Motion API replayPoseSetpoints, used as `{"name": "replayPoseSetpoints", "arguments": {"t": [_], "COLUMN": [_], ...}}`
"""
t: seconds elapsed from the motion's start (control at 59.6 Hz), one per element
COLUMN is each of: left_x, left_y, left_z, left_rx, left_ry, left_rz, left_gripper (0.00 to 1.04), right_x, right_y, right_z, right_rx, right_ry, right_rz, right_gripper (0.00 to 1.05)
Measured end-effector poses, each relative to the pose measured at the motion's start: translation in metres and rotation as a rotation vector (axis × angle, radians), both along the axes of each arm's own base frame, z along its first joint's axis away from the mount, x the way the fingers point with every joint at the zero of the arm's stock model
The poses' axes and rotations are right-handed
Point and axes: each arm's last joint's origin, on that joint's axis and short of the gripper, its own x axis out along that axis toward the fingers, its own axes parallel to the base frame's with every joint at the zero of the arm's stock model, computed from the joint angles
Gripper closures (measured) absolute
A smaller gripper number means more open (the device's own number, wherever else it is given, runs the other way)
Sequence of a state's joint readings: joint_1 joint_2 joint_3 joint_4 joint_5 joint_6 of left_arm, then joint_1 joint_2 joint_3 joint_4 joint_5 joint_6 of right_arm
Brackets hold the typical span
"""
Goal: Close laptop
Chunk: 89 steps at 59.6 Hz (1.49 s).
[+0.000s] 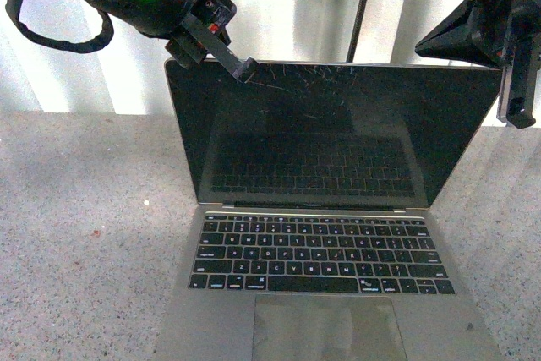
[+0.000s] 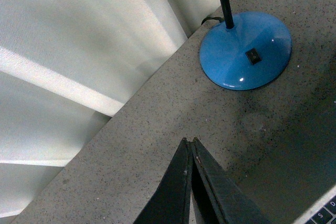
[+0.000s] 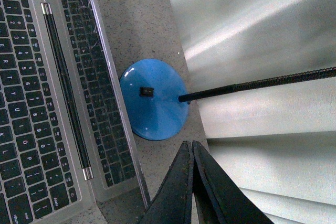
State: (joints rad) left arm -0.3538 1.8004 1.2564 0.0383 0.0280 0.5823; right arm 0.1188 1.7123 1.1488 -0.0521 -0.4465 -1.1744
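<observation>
The left pincer (image 1: 244, 68), pressed together and empty, is placed at the upper screen edge of the open laptop (image 1: 325, 217). The right pincer (image 3: 191, 146), likewise closed, is held nearby. The laptop is set on the counter (image 1: 84, 234).

The laptop (image 1: 325, 207) is grey-silver with black keys (image 1: 313, 253). Its glossy black screen (image 1: 338, 124) bears fine white scratches. The worktop (image 1: 84, 234) is grey with dark speckles. The lamp base (image 2: 245, 51) is bright blue with a black switch (image 2: 253, 55). The left pincer (image 2: 190, 142) and right pincer (image 3: 190, 144) are black.
</observation>
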Motion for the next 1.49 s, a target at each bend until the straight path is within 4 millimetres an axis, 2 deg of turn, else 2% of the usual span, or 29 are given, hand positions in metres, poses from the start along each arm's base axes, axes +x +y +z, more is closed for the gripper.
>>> {"name": "replayPoseSetpoints", "arguments": {"t": [0.671, 0.956, 1.493], "left_x": [-0.015, -0.018, -0.027], "left_y": [0.0, 0.001, 0.004], "left_z": [-0.002, -0.004, -0.01], "left_rx": [0.035, 0.042, 0.053], "left_ry": [0.068, 0.079, 0.113], "left_rz": [-0.072, -0.078, -0.091], "left_gripper": [1.01, 1.01, 1.01], "right_x": [-0.003, -0.008, -0.016], "right_y": [0.006, 0.013, 0.014], "right_z": [-0.004, -0.01, -0.017], "right_rx": [-0.016, -0.027, -0.053], "right_ry": [0.031, 0.068, 0.104], "right_rz": [0.03, 0.056, 0.077], "right_gripper": [1.02, 1.02, 1.02]}}
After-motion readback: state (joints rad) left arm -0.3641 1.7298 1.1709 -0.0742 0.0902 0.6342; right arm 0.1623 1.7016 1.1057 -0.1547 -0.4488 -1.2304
